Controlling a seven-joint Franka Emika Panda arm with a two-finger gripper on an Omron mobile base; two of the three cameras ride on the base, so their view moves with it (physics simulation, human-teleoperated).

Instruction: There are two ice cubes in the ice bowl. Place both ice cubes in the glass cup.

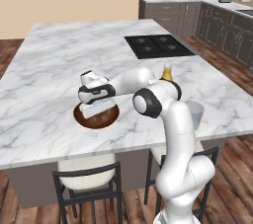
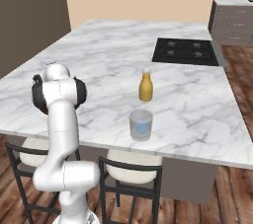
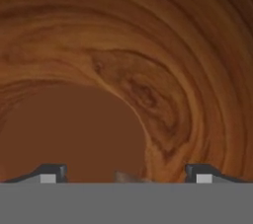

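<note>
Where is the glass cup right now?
In the right base view the glass cup stands near the front edge of the marble island, just in front of the orange-yellow bottle, with something pale blue inside it.

Round dark-brown wooden bowl (image 3: 148,70): smooth, swirling grain, matt w/ soft sheen. White grey-veined marble island top (image 1: 49,60): polished, smooth. Short clear bluish glass tumbler (image 2: 141,124): see-thru, glossy (pale blue block inside). Orange-yellow bottle (image 2: 145,86) w/ white neck: smooth, looks plastic. Black cooktop (image 1: 158,45): matt. Plank floor (image 1: 232,168): wood, low sheen.
</note>
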